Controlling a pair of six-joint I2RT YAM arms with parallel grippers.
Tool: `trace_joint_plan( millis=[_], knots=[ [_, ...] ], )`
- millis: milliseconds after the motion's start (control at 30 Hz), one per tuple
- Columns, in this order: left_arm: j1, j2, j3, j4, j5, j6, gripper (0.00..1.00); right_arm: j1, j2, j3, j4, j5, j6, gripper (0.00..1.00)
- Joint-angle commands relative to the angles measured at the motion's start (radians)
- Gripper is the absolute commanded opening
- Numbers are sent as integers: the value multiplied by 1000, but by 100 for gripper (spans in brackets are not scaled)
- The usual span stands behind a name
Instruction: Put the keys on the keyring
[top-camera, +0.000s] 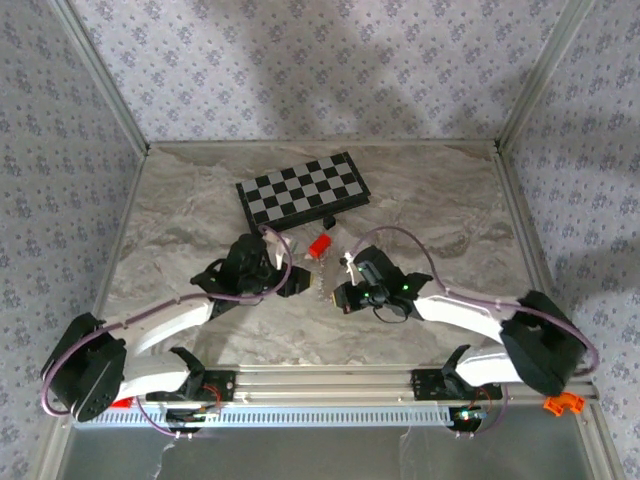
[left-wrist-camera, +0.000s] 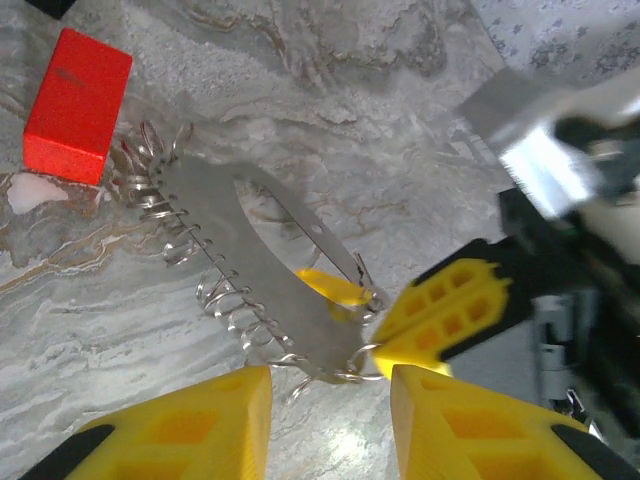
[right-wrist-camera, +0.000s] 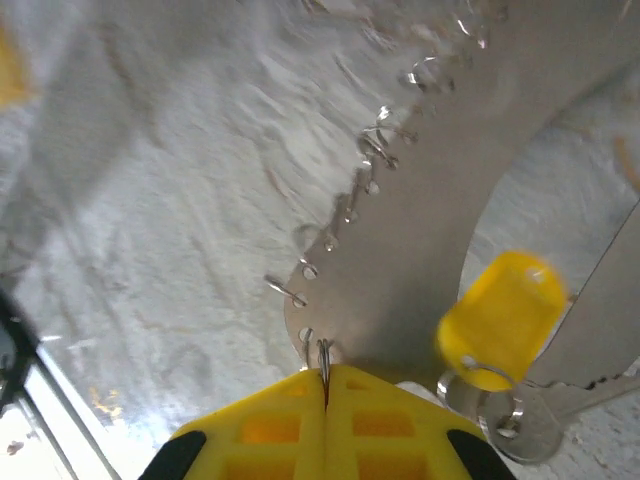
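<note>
Obs.: The keyring (left-wrist-camera: 230, 240) is a flat silvery elongated loop with small wire rings strung along one edge. It lies on the marble desk (top-camera: 430, 210) between the two arms, short of the chessboard (top-camera: 303, 190).

Long axis: in the left wrist view it runs from the red block (left-wrist-camera: 78, 105) at the far end down to the near end. In the top view the keyring (top-camera: 318, 280) points roughly away from the bases.

Right pincer (right-wrist-camera: 325, 375): fingers pressed together, nipping one thin wire ring at the near end of the keyring (right-wrist-camera: 420, 230). In the left wrist view the right pincer (left-wrist-camera: 385, 335) comes in from the right, across the long axis.

Left pincer (left-wrist-camera: 328, 390): fingers apart, held above and to the left of the keyring and clamping nothing that I can make out.

Key: the key with the yellow tag (right-wrist-camera: 500, 315) lies just to the right of the pinch point, in the loop's opening. Its silvery blade trails off right, and its own small ring is not on any keyring loop. The yellow tag (left-wrist-camera: 330, 287) shows past the plate edge.

Judgement: the right pincer is nearer the key but is busy anchoring. The free left pincer faces it across the long axis, so the pick likely falls to the left arm. Risk: the wire ring is thin and could slip out of the pinch.
</note>
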Motion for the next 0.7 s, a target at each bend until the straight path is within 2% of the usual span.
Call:
trace_joint_plan(
  millis=[0,200,367,500,667],
  knots=[
    [5,-41,-1,6,13,29,36,11,-101,41,-116,61,-117,0],
    [3,-118,-6,13,29,58,36,6,-219,43,-162,70,-230,0],
    [2,-183,-8,10,51,84,33,4,-251,65,-166,10,-302,0],
    [0,-232,4,0,131,133,30,26,-339,70,-161,-65,-396,0],
    [-30,-320,-1,68,227,167,26,37,-477,68,-149,-115,-498,0]
  ],
)
